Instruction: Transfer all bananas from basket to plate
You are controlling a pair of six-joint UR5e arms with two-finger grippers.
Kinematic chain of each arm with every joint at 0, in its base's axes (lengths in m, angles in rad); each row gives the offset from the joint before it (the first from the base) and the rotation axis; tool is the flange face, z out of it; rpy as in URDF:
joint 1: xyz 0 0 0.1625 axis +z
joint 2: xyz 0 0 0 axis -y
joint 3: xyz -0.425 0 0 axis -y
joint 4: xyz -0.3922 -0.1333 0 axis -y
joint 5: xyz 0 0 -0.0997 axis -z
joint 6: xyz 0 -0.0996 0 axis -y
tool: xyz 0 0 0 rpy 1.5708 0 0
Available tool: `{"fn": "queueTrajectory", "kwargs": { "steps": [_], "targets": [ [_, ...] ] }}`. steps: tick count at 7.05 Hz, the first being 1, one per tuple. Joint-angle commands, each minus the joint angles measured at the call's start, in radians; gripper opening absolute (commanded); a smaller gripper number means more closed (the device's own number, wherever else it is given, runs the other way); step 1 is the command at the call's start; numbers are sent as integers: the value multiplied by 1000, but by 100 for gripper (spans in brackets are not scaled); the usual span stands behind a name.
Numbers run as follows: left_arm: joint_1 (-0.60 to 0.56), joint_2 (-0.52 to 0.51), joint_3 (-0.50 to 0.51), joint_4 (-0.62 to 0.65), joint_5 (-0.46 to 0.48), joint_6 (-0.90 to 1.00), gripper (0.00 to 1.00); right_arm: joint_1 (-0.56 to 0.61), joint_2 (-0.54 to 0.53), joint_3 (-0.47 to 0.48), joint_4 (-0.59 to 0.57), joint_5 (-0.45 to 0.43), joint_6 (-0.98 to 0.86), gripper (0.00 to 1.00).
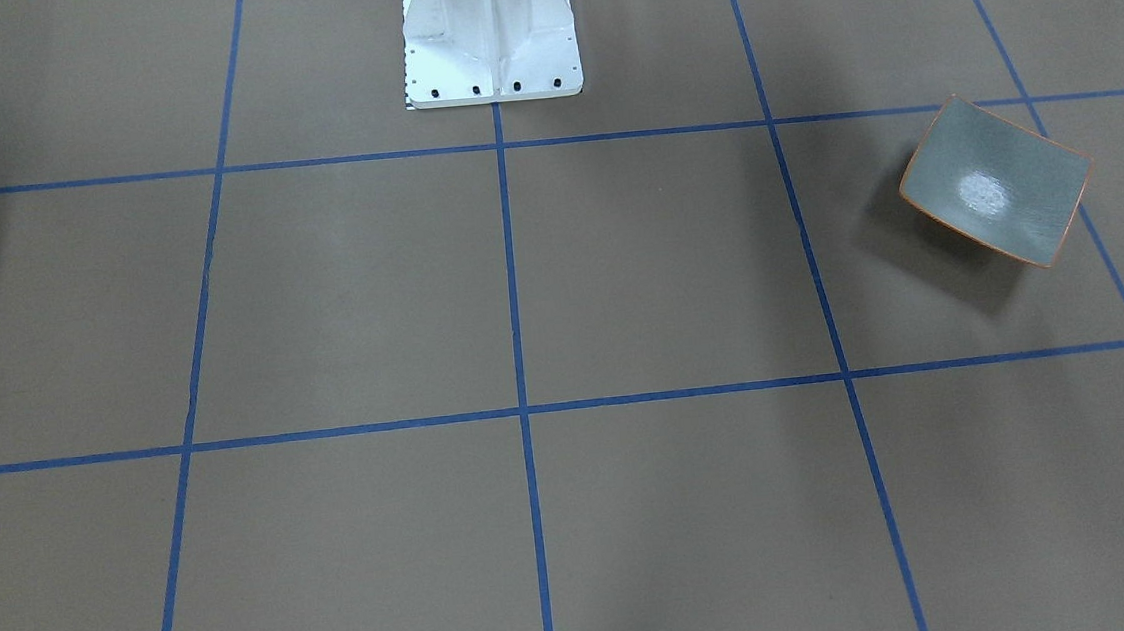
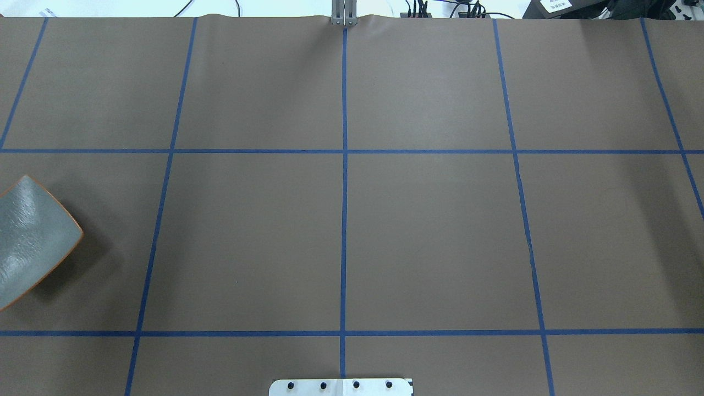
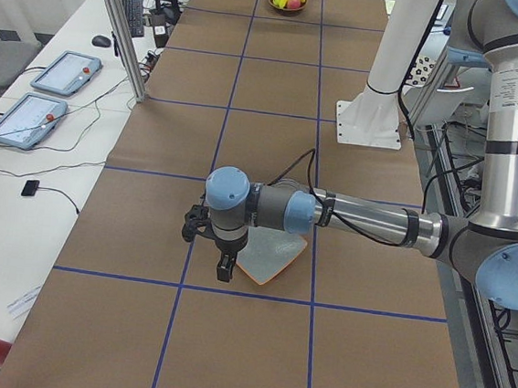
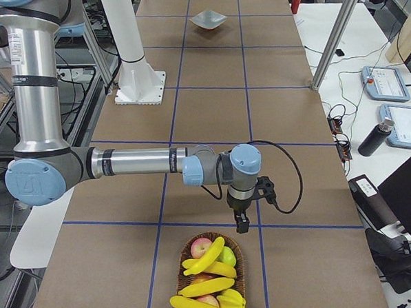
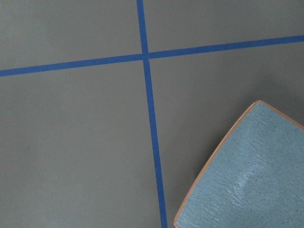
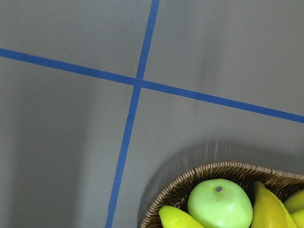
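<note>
**Toward the left end of the worktop** (image 2: 429,236), the plate (image 2: 30,242) is seen bare and set cornerwise, with the left gripper (image 3: 224,270) hung high just beside it. Whether its jaws are released or clenched cannot be told from the side view alone, and no fingers are caught by its wrist camera.

At the right end, the basket (image 4: 184,260) is shown close to the end edge. It is piled with the four bananas (image 4: 207,286) among a green apple (image 6: 219,203) and red apples (image 4: 203,246). The right gripper (image 4: 242,225) is held pointing down just short of the basket's rim, on the side toward the worktop's middle. Its state likewise cannot be told.

No banana is seen on the plate, so the first pick is judged to be the step in hand. It would best be done by bringing the right gripper over the topmost banana (image 4: 204,257). The jaws should be set across its thick middle rather than along its curve. The fruit should then be raised straight up, so that the apples and the other bananas are not dragged out. As plate and basket lie well apart toward opposite ends, a hand-over near the worktop's middle is likely to be needed.
</note>
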Motion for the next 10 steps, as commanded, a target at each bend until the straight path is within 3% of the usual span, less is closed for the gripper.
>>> {"fn": "queueTrajectory", "kwargs": {
  "steps": [1, 3, 5, 7, 8, 10],
  "targets": [
    [0, -2, -2, -4, -7, 0, 100, 0, 72, -29, 30, -22, 12, 100],
    [0, -2, 1, -31, -7, -2, 100, 13, 0, -54, 165, -7, 3, 100],
    [0, -1, 2, -39, -8, 0, 100, 13, -135, -57, 293, -4, -191, 100],
    [0, 1, 4, -39, -8, 0, 100, 63, -169, -95, 287, 69, -402, 100],
    [0, 1, 5, -39, -8, 0, 100, 100, -142, -167, 284, 108, -508, 100],
    [2, 2, 4, -39, -8, 0, 100, 109, -125, -218, 285, 119, -528, 98]
  ]
}}
